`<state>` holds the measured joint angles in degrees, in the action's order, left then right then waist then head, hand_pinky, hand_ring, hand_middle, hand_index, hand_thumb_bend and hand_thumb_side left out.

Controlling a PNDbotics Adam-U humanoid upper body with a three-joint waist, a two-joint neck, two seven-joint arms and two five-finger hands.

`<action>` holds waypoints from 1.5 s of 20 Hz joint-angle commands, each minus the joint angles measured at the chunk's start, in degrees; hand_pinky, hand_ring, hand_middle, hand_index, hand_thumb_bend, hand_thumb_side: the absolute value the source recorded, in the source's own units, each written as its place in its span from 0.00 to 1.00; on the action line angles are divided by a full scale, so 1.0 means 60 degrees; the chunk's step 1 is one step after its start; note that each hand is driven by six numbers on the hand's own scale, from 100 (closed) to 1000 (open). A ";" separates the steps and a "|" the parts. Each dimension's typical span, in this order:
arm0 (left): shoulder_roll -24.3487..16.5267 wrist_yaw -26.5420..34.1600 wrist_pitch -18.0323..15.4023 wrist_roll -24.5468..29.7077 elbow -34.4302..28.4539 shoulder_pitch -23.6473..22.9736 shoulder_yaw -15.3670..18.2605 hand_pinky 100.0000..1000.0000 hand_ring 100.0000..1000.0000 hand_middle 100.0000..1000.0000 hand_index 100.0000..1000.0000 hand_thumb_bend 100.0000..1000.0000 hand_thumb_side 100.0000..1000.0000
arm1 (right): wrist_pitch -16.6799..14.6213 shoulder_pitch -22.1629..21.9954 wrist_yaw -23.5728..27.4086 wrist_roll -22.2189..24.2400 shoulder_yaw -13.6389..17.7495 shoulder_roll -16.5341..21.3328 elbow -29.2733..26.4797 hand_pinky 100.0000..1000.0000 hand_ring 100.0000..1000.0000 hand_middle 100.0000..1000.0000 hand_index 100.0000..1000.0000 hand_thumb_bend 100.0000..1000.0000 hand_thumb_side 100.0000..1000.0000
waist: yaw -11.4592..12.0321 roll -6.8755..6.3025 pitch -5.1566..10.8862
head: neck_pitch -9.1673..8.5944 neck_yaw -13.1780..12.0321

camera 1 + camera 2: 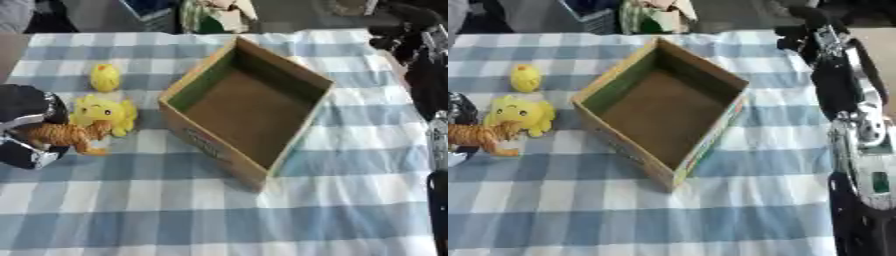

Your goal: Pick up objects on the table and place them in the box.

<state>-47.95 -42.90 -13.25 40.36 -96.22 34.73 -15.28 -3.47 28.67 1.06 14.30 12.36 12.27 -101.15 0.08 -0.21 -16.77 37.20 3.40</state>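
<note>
Blue-white checked tablecloth (175, 220); dark floor, blurred clutter (214, 15) beyond far edge.

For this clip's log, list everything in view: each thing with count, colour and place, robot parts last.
Cardboard box: one, brown with a green inner wall, open and empty, mid-table, set askew.
Tiger toy: one, orange striped, at the table's left edge, in the left robot hand.
Large plush toy: one, yellow, left of the box, right beside the tiger.
Small toy: one, yellow, behind the large plush.
Tablecloth: one, blue and white check, over the whole table.
Left robot hand: black and silver, at the left edge, curled around the tiger toy.
Right arm: black and silver, along the right edge; its hand is open at the top right.
</note>
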 commanded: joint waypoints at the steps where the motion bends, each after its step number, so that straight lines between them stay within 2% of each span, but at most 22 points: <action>1: -0.0374 0.0201 0.0095 0.0170 -0.0506 0.0227 0.0254 0.35 0.52 0.34 0.38 0.00 0.16 | 0.0031 0.0064 0.0019 0.0012 0.0044 0.0098 -0.0260 0.80 0.79 0.42 0.83 0.00 0.83 | -0.0001 -0.0037 0.0233 | -0.0044 0.0045; 6: -0.0308 0.0629 0.0268 0.0206 -0.1080 0.0515 0.0358 0.35 0.51 0.33 0.38 0.00 0.16 | 0.0048 0.0065 0.0013 0.0011 0.0045 0.0110 -0.0282 0.80 0.79 0.42 0.83 0.00 0.82 | -0.0031 -0.0078 0.0225 | -0.0061 0.0126; 9: -0.0220 0.0874 0.0332 0.0390 -0.1238 0.0999 0.0323 0.35 0.51 0.34 0.39 0.00 0.16 | 0.0040 0.0112 0.0012 0.0025 0.0012 0.0091 -0.0326 0.80 0.79 0.42 0.83 0.00 0.81 | -0.0084 -0.0109 0.0216 | -0.0116 0.0147; 17: 0.0694 0.1374 0.0489 0.0474 -0.0572 0.2656 0.0231 0.34 0.49 0.32 0.39 0.00 0.16 | 0.0020 0.0324 0.0024 0.0133 -0.0143 -0.0057 -0.0469 0.80 0.79 0.42 0.83 0.00 0.79 | -0.0427 -0.0173 0.0128 | -0.0368 -0.0021; 24: 0.1374 0.0537 0.0511 -0.0035 -0.0079 0.3496 0.0146 0.34 0.50 0.33 0.40 0.00 0.16 | 0.0059 0.0558 0.0083 0.0396 -0.0362 -0.0238 -0.0526 0.80 0.79 0.42 0.83 0.00 0.80 | -0.1065 -0.0284 -0.0113 | -0.0704 -0.0473; 30: 0.2126 0.0076 0.0512 -0.0459 0.0737 0.4185 0.0037 0.33 0.50 0.34 0.40 0.00 0.17 | 0.0060 0.0676 0.0116 0.0462 -0.0414 -0.0359 -0.0537 0.80 0.79 0.42 0.83 0.00 0.80 | -0.1356 -0.0263 -0.0222 | -0.0727 -0.0710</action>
<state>-35.19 -41.86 -10.22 38.37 -92.11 58.35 -15.42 -3.03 31.82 1.20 16.87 10.01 9.87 -102.91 -8.14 -1.96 -19.15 33.58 -0.50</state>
